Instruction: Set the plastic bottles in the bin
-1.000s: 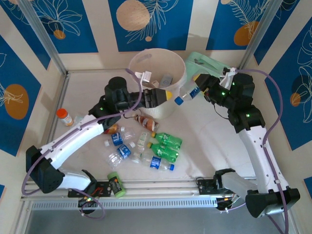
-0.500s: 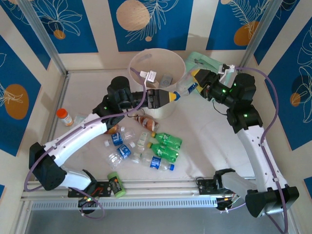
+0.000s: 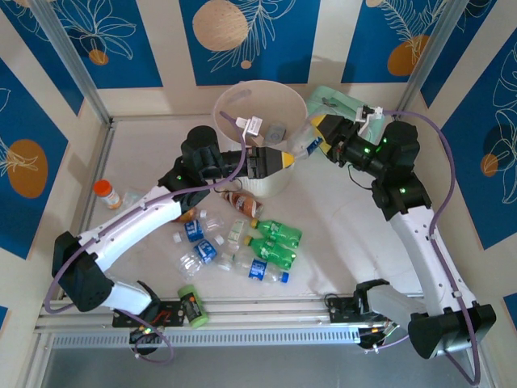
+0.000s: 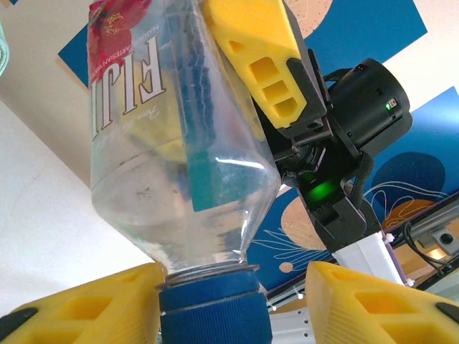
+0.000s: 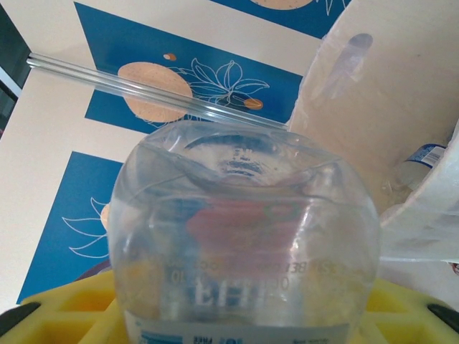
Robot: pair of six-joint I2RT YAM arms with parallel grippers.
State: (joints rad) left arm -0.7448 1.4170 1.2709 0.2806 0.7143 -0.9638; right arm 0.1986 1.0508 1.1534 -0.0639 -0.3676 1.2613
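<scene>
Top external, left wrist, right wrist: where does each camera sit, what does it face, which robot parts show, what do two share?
Top external: above, behind robot, facing down on table, bin, bottles; left arm, right arm show.
Left wrist: on left arm, facing clear bottle, blue cap nearest; left fingers show.
Right wrist: on right arm, facing that bottle's base, bin; right fingers show.
Shared: clear bottle, both wrist views.

The bin (image 3: 250,101) is pale pink-cream. The clear bottle (image 4: 172,143) has a blue cap (image 4: 211,315) and a label with white letters, a red flower and a blue-green back side. The jaws around it are yellow, on black bodies. On the white table (image 3: 347,234) lie green bottles (image 3: 275,234) with yellow caps and small clear bottles (image 3: 260,270) with blue labels. The walls (image 3: 266,40) are cream with blue panels, white leaf drawings and orange circles.
</scene>
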